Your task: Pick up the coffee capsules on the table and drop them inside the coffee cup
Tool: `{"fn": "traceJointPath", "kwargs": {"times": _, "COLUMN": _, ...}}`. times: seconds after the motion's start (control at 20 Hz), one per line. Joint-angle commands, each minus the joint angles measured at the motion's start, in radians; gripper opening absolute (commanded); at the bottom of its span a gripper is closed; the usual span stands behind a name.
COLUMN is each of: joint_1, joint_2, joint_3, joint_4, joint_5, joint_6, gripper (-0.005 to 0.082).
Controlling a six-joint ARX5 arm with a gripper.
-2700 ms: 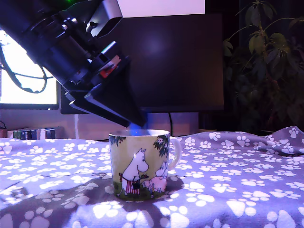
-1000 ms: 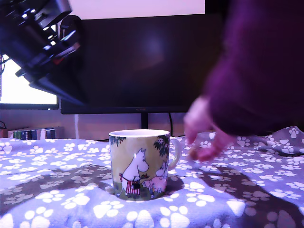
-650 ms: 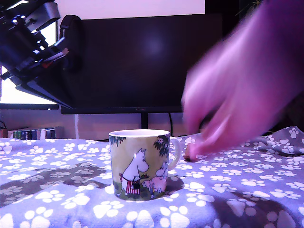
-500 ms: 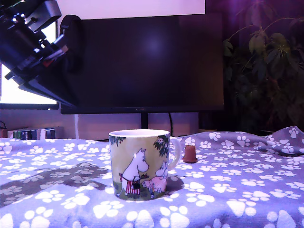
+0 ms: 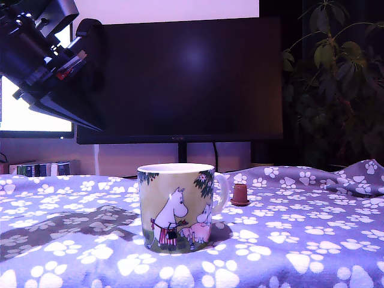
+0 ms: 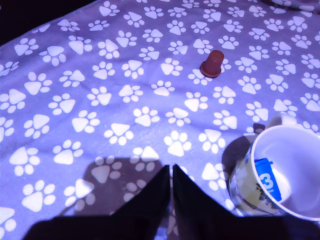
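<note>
1 coffee capsule (image 5: 240, 194) is standing rim-down on the table (image 5: 312, 240), just beyond the coffee cup (image 5: 177, 207) on the exterior view's right. My gripper (image 6: 171, 172) is hovering empty, fingers pressed together, above the cloth beside the cup.

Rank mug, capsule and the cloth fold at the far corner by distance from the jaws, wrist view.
1. Coffee cup: nearest, just beside the gripper, whose jaws are pressed together.
2. Coffee capsule: farther out on the table, beyond the cup, standing rim down.
3. Cloth fold: farthest, at the picture's edge past the capsule.
</note>
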Motion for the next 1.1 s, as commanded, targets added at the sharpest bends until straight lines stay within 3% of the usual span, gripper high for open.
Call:
{"fn": "traceJointPath", "kwargs": {"times": 0.0, "joint_1": 0.002, "joint_2": 0.002, "joint_3": -0.006, "joint_4": 0.004, "joint_5": 0.001, "joint_6": 0.011, "gripper": -0.0019}}
{"fn": "traceJointPath", "kwargs": {"times": 0.35, "joint_1": 0.002, "joint_2": 0.002, "joint_3": -0.006, "joint_4": 0.039, "joint_5": 0.009, "joint_6": 0.018, "gripper": -0.0018}}
{"fn": "traceJointPath", "kwargs": {"times": 0.5, "joint_1": 0.002, "joint_2": 0.003, "joint_3": -0.006, "joint_4": 0.113, "joint_5": 0.055, "joint_6": 0.109, "gripper": 0.0068}}
{"fn": "traceJointPath", "kwargs": {"times": 0.65, "joint_1": 0.005, "joint_2": 0.011, "joint_3": -0.006, "joint_4": 0.211, "joint_5": 0.094, "joint_6": 0.121, "gripper": 0.0111}}
{"fn": "traceJointPath", "kwargs": {"times": 0.8, "joint_1": 0.019, "joint_2": 0.035, "joint_3": -0.006, "joint_4": 0.295, "joint_5": 0.190, "joint_6": 0.124, "gripper": 0.0121}}
{"fn": "traceJointPath", "kwargs": {"times": 0.9, "joint_1": 0.023, "joint_2": 0.066, "joint_3": -0.006, "joint_4": 0.333, "joint_5": 0.229, "joint_6": 0.133, "gripper": 0.0200}}
{"fn": "traceJointPath", "kwargs": {"times": 1.05, "joint_1": 0.037, "joint_2": 0.117, "joint_3": -0.006, "joint_4": 0.357, "joint_5": 0.275, "joint_6": 0.141, "gripper": 0.0422}}
